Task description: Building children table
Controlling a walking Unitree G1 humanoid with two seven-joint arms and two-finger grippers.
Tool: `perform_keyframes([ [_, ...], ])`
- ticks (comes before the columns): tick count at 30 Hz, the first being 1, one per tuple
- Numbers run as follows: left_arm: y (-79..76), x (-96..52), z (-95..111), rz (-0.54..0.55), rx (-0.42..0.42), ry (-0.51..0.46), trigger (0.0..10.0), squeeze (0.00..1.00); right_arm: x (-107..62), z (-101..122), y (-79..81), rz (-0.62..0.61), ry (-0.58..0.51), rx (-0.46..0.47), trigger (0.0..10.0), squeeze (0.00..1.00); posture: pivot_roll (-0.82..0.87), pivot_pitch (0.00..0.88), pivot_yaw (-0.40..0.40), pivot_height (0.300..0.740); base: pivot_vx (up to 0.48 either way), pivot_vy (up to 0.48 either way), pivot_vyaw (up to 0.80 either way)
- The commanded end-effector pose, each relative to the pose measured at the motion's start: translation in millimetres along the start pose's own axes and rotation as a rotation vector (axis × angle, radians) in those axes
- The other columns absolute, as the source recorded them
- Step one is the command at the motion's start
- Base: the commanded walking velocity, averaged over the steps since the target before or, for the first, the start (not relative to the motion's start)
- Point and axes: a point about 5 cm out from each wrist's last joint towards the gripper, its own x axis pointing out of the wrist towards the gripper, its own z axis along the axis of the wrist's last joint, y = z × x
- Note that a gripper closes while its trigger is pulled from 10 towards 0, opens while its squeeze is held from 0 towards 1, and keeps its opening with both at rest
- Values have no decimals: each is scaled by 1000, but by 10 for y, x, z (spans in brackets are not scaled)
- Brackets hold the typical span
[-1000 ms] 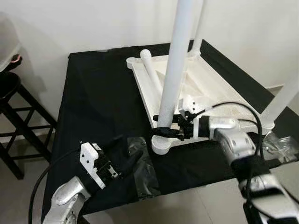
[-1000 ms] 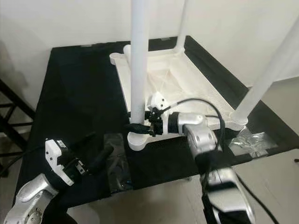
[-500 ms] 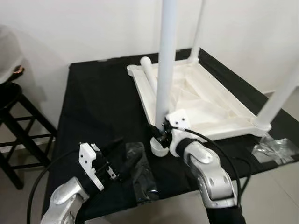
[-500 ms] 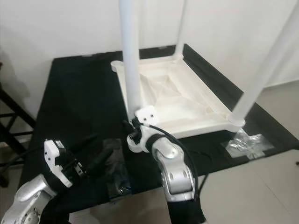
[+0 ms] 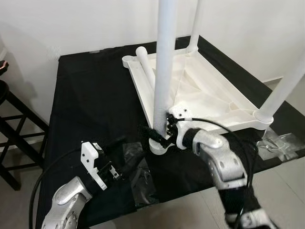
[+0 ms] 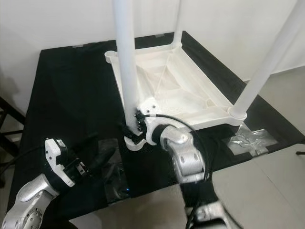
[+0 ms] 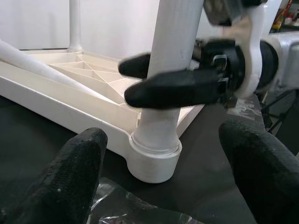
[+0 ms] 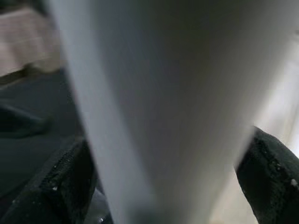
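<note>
White table leg (image 7: 173, 70), upright, seated in round corner socket (image 7: 155, 156) of upturned white tabletop (image 7: 60, 100). Right gripper (image 7: 161, 77): black fingers (image 7: 173, 88) clasping leg just above socket. Left gripper (image 7: 163, 186): black fingers spread apart, near socket. Clear plastic bag (image 7: 135, 212) on black table surface (image 7: 205, 163).

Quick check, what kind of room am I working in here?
Probably a home room used as a workbench: a plain white wall, a black-draped table with the upturned white children's table, and a dark stool.
</note>
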Motion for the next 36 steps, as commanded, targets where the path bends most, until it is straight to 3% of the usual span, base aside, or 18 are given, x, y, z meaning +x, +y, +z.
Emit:
perform_keyframes([
  [1,-16,-5,-50,1,-12,16,10000,0,72,-46,46,99,12,-13,10000,0,-67,126,-10,740,0,0,0],
  [4,-23,-6,-62,-3,-6,23,10000,0,109,-83,-142,192,63,-63,10000,0,-57,121,-11,740,0,0,0],
  [13,-37,-17,-66,-7,-4,30,10000,0,109,-56,-286,269,77,-27,10000,0,-44,123,-11,740,0,0,0],
  [14,-45,-23,-67,-6,-4,32,10000,0,98,-44,-318,292,66,-7,0,0,-39,126,-13,740,0,0,0],
  [26,-58,-31,-68,-6,-7,35,10000,0,14,-128,-332,284,23,11,0,0,-42,131,-12,740,0,0,0],
  [28,-54,-33,-63,-6,-8,34,10000,0,-27,-169,-371,215,26,7,0,0,-54,140,-7,740,0,0,0],
  [29,-46,-38,-56,-5,-8,34,10000,0,-60,-219,-372,121,32,21,0,0,-62,147,-9,740,0,0,0],
  [30,-46,-38,-56,-5,-8,34,10000,0,-60,-219,-372,121,32,21,0,0,-62,147,-9,740,0,0,0],
  [31,-33,-44,-49,-5,-9,34,10000,0,-66,-310,-295,-1,42,64,0,0,-73,152,-10,740,0,0,0],
  [33,-10,-50,-39,-5,-9,34,10000,0,-53,-547,-11,-376,44,207,0,0,-85,154,-3,740,0,0,0],
  [34,-10,-50,-39,-5,-9,34,10000,0,-53,-547,-11,-376,44,207,0,0,-85,154,-3,740,0,0,0],
  [35,3,-47,-35,-4,-10,33,10000,0,-20,-699,277,-401,114,206,0,0,-86,156,11,740,0,0,0],
  [36,11,-43,-33,-3,-11,32,10000,0,8,-697,431,-391,133,91,0,0,-86,156,11,740,0,0,0],
])
